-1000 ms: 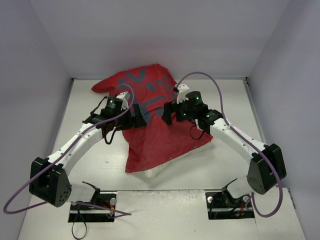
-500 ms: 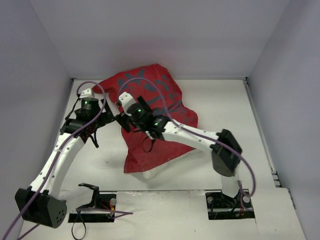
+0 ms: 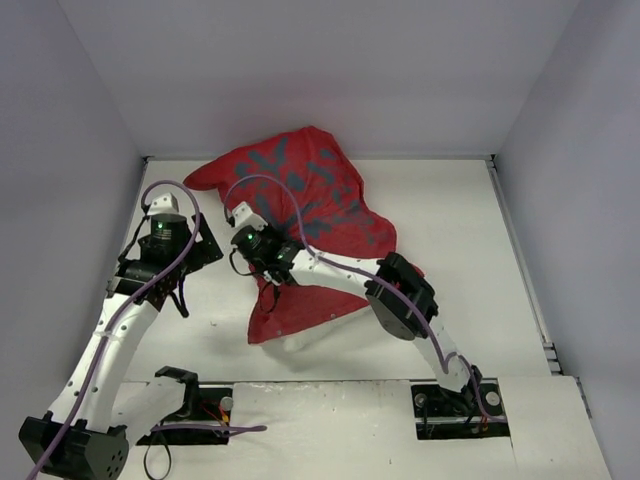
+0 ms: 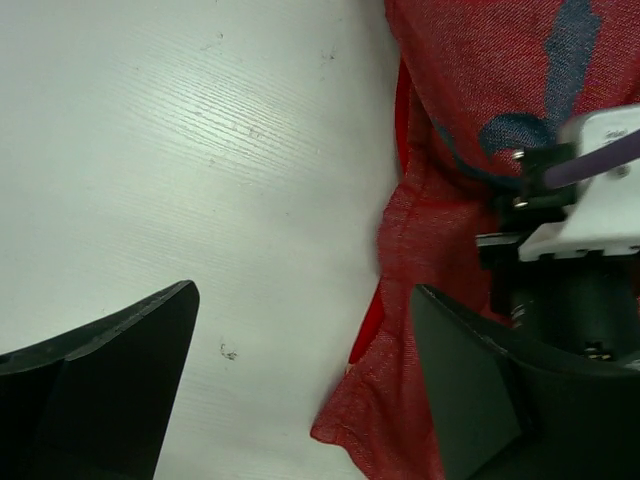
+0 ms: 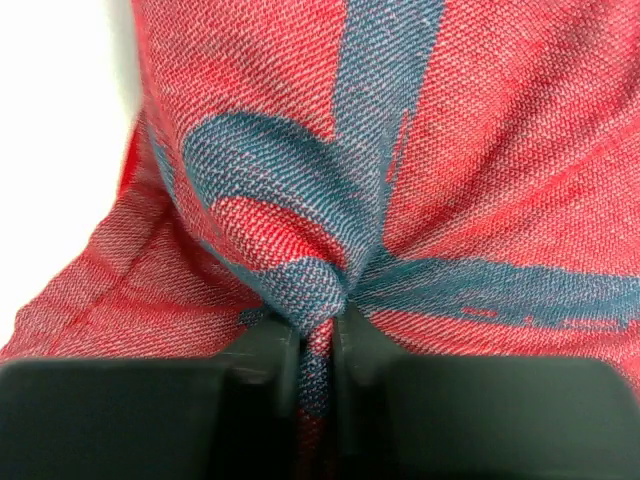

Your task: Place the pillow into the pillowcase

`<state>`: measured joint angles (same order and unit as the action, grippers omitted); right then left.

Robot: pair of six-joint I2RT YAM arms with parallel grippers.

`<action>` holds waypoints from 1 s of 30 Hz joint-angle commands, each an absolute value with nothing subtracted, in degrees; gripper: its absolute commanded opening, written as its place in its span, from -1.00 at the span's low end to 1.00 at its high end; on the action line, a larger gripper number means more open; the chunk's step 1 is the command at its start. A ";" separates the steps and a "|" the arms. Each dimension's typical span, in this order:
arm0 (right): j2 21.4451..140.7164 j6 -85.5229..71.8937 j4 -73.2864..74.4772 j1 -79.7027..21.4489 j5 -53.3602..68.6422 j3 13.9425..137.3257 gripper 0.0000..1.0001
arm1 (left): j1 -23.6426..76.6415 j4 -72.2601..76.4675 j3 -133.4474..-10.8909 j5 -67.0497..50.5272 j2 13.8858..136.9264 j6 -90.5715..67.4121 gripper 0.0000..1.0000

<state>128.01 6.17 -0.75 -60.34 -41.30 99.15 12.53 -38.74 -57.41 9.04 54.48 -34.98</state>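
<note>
Right end effector (image 5: 318, 342) is clenched on a pillowcase (image 5: 450, 150) fold; I see the left end effector (image 4: 300, 350) spread wide over the counter (image 4: 150, 150), just beside the cloth's edge.

I saw the pillowcase (image 3: 320, 215) lying rumpled and humped across the far middle of the table (image 3: 470, 250), dull red with bluish patches. A sliver of white pillow (image 3: 297, 344) showed beneath its near edge.
</note>
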 commanded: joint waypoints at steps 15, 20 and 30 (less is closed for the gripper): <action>95.02 -23.51 -13.02 -36.09 37.58 108.39 -1.00 | 12.57 -36.83 -83.13 9.50 53.51 -25.32 0.65; 98.86 -37.25 -19.16 -25.24 43.23 100.48 -0.94 | 12.66 -36.91 -86.13 2.47 57.74 -24.52 0.66; 116.45 -35.96 -19.34 -18.20 44.39 93.16 0.74 | 17.63 -36.65 -83.84 -9.76 67.32 -27.43 0.66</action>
